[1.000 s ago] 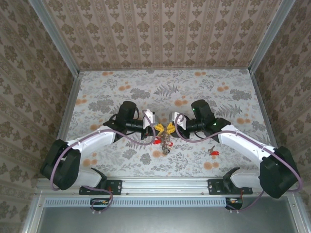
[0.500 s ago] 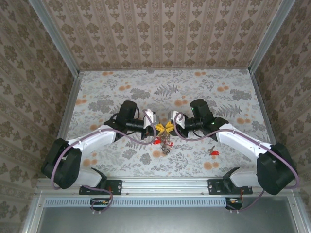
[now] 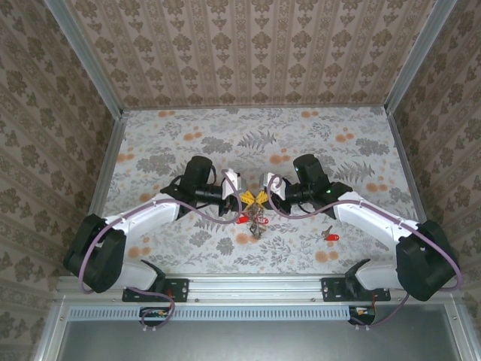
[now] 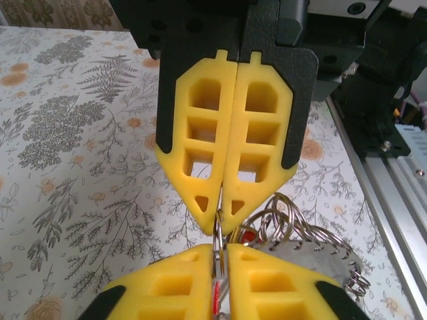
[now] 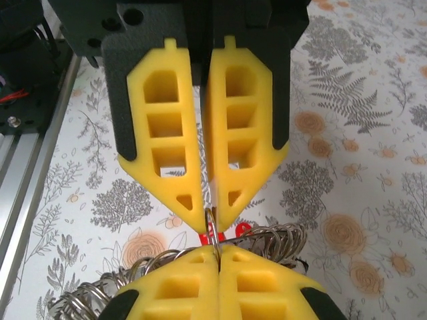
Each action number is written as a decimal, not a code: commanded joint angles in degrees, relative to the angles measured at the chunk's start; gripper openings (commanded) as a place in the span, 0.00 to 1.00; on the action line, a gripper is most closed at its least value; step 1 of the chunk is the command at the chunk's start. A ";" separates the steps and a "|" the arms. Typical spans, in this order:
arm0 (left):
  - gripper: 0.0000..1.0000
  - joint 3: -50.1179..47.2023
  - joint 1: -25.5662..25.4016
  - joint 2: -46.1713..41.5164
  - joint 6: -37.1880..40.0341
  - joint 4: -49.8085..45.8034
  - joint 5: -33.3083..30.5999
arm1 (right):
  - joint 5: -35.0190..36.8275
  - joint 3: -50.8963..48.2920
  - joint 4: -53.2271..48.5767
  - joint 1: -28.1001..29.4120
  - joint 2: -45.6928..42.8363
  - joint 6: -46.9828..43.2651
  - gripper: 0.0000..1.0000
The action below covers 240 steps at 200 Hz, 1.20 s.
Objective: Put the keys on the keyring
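The left gripper [image 3: 242,198], jaws nearly closed, and the right gripper [image 3: 264,197], jaws tight, both nip the 1 keyring [image 3: 258,224] above the table [image 3: 150,150] middle. 2 red keys sit beside it; 1 loose red key [image 3: 331,238] lies apart, near the right arm.

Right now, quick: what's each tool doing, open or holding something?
Left tool: closed on the keyring.
Right tool: closed on the same keyring.

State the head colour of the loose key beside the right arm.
Red; the loose key shows best from the top external view.
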 commanded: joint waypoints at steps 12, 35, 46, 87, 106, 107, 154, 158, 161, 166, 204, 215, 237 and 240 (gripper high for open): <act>0.17 4.78 -1.29 1.22 4.58 -6.71 -1.51 | 5.72 4.14 -7.56 1.39 -2.54 -3.82 0.01; 0.18 6.65 -2.20 2.64 6.06 -9.34 -2.31 | 7.75 6.35 -11.36 2.65 -2.46 -4.93 0.02; 0.18 7.67 -2.68 3.17 6.66 -10.42 -2.60 | 8.20 6.83 -11.97 3.06 -2.54 -4.97 0.02; 0.20 8.29 -3.35 4.22 6.90 -11.17 -4.20 | 7.88 6.84 -11.10 3.58 -3.33 -4.26 0.02; 0.20 8.51 -3.46 4.40 7.07 -11.49 -4.64 | 7.29 6.46 -10.20 3.58 -3.81 -3.81 0.02; 0.20 8.53 -3.46 4.40 7.08 -11.53 -4.65 | 7.27 6.40 -10.18 3.58 -3.81 -3.78 0.02; 0.20 9.04 -3.46 4.73 7.26 -11.80 -5.14 | 6.46 5.68 -8.85 3.58 -3.86 -3.06 0.02; 0.20 9.03 -3.46 4.71 7.26 -11.77 -5.02 | 6.46 5.59 -8.83 3.58 -3.88 -3.06 0.02; 0.19 9.14 -3.46 4.74 7.25 -11.74 -4.93 | 6.42 5.63 -8.83 3.58 -3.86 -2.98 0.02; 0.18 9.22 -3.41 4.75 7.13 -11.59 -4.75 | 6.24 5.71 -8.83 3.58 -3.82 -2.87 0.02; 0.00 9.39 -3.35 4.57 6.61 -9.63 -2.80 | 5.58 5.30 -8.31 3.58 -4.02 -2.35 0.09; 0.00 8.96 -3.27 4.41 5.81 -8.22 -2.09 | 5.75 4.40 -7.80 3.45 -4.29 -2.27 0.12; 0.00 7.19 -3.02 3.62 3.25 -3.16 0.19 | 3.49 1.86 -4.54 1.23 -4.56 -0.07 0.14; 0.00 6.79 -2.94 3.55 2.87 -2.47 0.66 | 3.05 1.52 -4.03 0.92 -4.56 0.37 0.15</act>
